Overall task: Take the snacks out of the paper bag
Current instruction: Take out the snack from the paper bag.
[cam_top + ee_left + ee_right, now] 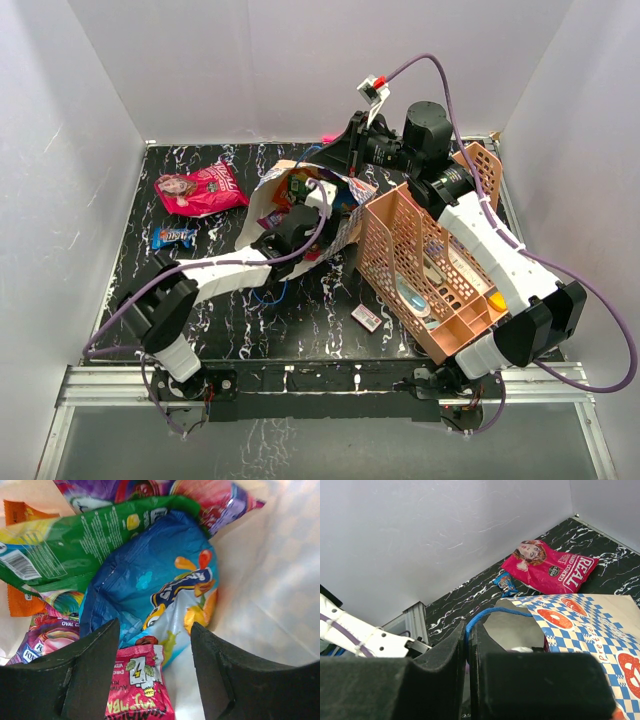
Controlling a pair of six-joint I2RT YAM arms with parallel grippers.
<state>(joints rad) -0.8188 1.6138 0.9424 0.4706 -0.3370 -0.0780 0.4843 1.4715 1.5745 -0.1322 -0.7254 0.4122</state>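
Observation:
The blue-and-white checkered paper bag lies open mid-table; it also shows in the right wrist view. My left gripper is open inside the bag, its fingers either side of a small pink-red packet, just below a large blue chip bag. A green packet, purple packs and an orange pack lie there too. My right gripper is shut on the bag's blue cord handle. A pink-red bag and a small blue packet lie on the table at the left.
A peach perforated file rack stands right of the bag, under my right arm. A small white-pink box lies in front of it. White walls enclose the black marbled table.

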